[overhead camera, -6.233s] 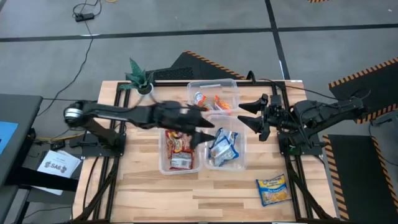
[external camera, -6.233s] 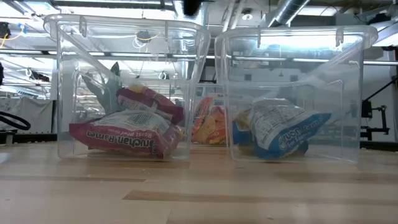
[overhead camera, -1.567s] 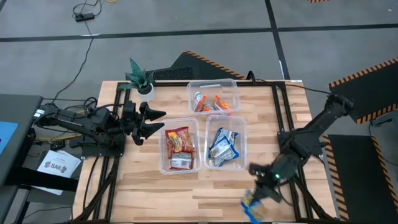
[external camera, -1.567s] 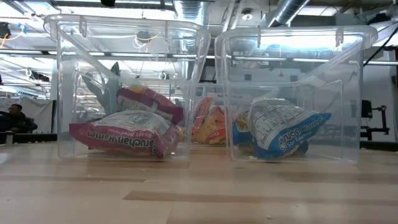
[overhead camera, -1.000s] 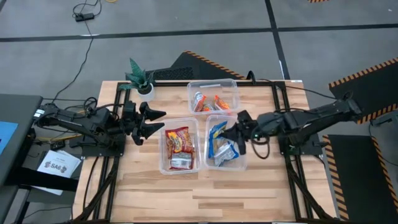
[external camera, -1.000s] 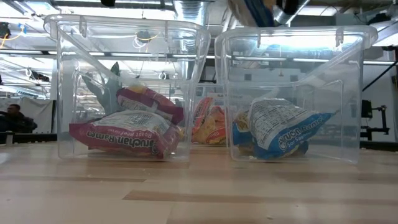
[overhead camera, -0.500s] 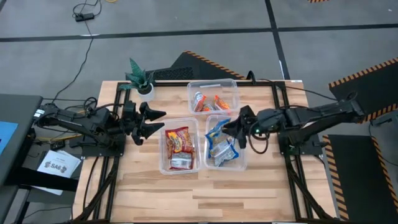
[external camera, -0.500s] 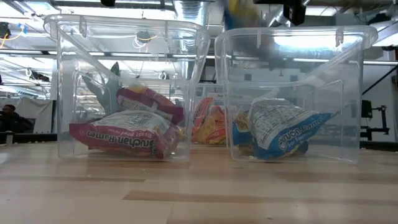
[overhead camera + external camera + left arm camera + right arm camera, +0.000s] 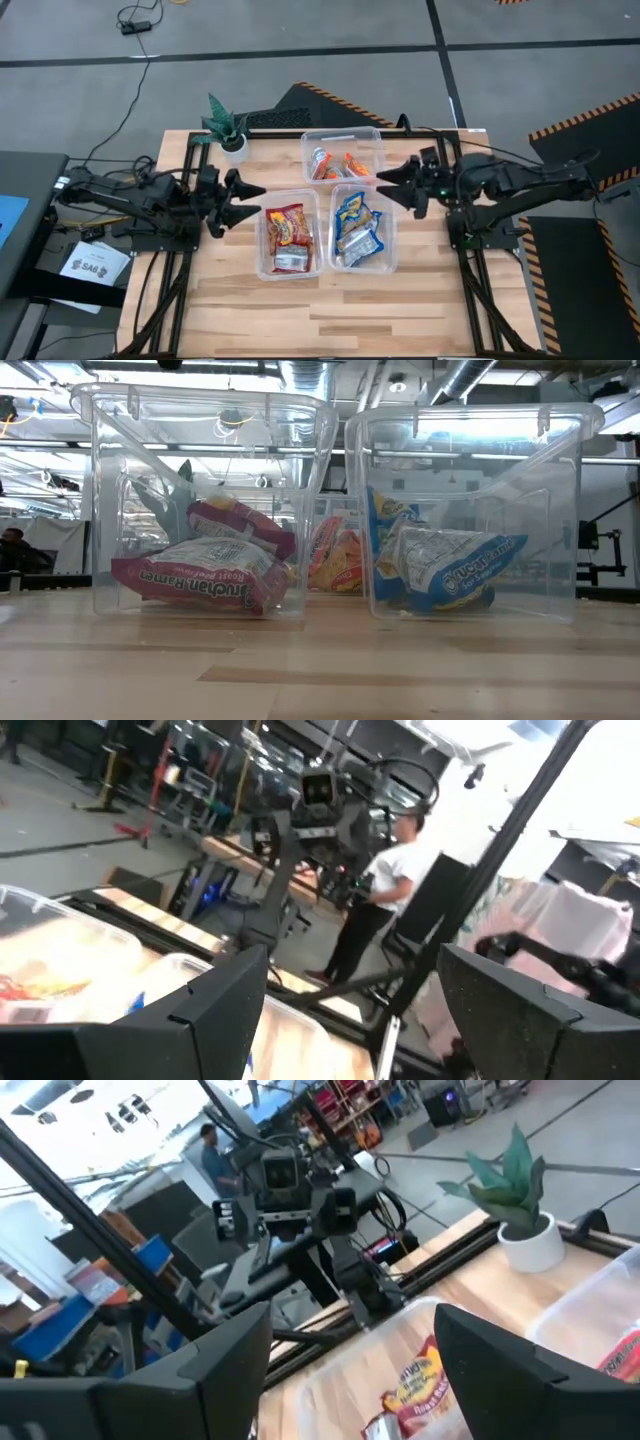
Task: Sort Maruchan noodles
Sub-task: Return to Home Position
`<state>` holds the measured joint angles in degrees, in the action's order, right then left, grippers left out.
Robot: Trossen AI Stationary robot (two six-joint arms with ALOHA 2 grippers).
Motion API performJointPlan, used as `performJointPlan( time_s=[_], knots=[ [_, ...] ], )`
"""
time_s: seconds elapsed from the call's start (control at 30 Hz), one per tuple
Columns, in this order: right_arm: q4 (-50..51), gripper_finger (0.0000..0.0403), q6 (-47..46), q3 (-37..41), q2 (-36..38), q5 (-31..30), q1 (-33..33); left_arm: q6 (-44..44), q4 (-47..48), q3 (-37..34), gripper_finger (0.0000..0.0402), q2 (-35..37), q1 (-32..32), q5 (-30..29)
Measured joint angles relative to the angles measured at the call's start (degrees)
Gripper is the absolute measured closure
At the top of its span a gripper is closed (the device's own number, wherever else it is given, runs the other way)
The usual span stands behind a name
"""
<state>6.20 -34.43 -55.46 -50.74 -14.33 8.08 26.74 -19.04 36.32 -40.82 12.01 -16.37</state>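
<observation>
Wood planks cover the table, and three clear bins sit in the middle of it. The blue-pack bin is the one to steer by. It holds the blue packs, and a yellow-and-blue pack lies on top of them. The packs lie long-ways in the bin, from its far end to its near end. The red packs sit in the bin right beside it, on the left arm's side. The orange packs sit in the bin just behind it.

The right gripper hangs just beside the blue-pack bin's far corner, on the side away from the red packs. Its fingers are spread wide and hold nothing. It is the nearer one, and the blue packs lie down and a little forward from it. The left gripper waits past the red packs, well apart from the blue-pack bin. It is spread wide too, with nothing in it.

Every pack I can see is inside a bin, so the sorting looks done. I think all that is left is for the arm to draw away without bumping the bin's rim.

The low view shows neither gripper. The packs are piled up, so I cannot count them. From down low, the orange packs are half hidden behind the two front bins.
</observation>
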Motion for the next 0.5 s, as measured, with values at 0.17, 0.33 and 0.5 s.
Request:
performJointPlan(
  time_s=[0.17,0.33,0.5],
  knots=[
    [-1.83,0.0101,0.02,-0.01,-0.05,-0.67,0.0,0.57,5.64,0.02,0.012,2.54,0.0,5.23],
    [-2.77,0.0101,0.02,0.0,-2.02,-0.93,0.0,0.47,12.06,0.02,0.012,7.34,-0.14,7.36],
    [-2.79,0.0101,-0.01,0.0,-4.29,-1.04,0.02,-0.11,20.0,0.02,0.012,14.46,-1.46,7.81]
  ],
)
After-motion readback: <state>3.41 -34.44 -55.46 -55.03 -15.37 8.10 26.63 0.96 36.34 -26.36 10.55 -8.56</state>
